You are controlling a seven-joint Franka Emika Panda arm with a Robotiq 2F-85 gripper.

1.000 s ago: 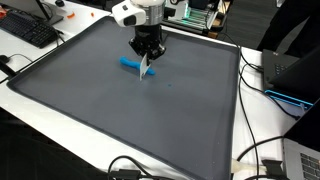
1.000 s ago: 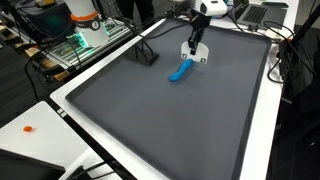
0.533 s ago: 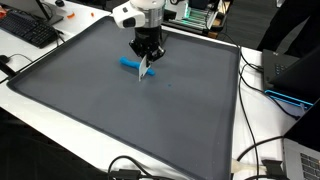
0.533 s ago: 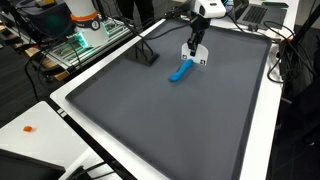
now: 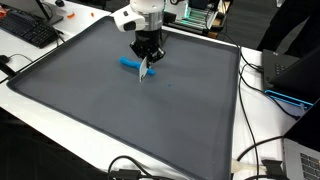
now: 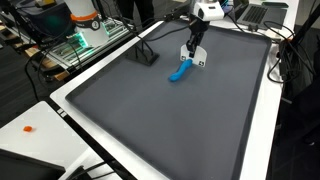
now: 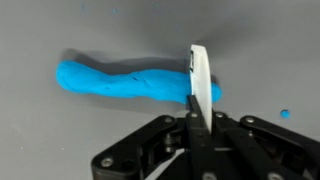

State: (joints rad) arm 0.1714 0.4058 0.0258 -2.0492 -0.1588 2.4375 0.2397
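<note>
We find the end effector (image 7: 199, 128) clamped on a white blade (image 7: 200, 80). The blade crosses one end of the blue roll (image 7: 125, 82), well in from the bench (image 5: 120, 110) edges.

Upright white blade (image 7: 200, 82) crosses lying blue roll (image 7: 125, 82).

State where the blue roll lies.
In the wrist view the blue roll lies on the grey mat, one end behind the white blade in the gripper.

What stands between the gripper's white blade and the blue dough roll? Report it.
Nothing visible does. The gripper holds the white blade right over one end of the blue dough roll, with only grey mat around them.
</note>
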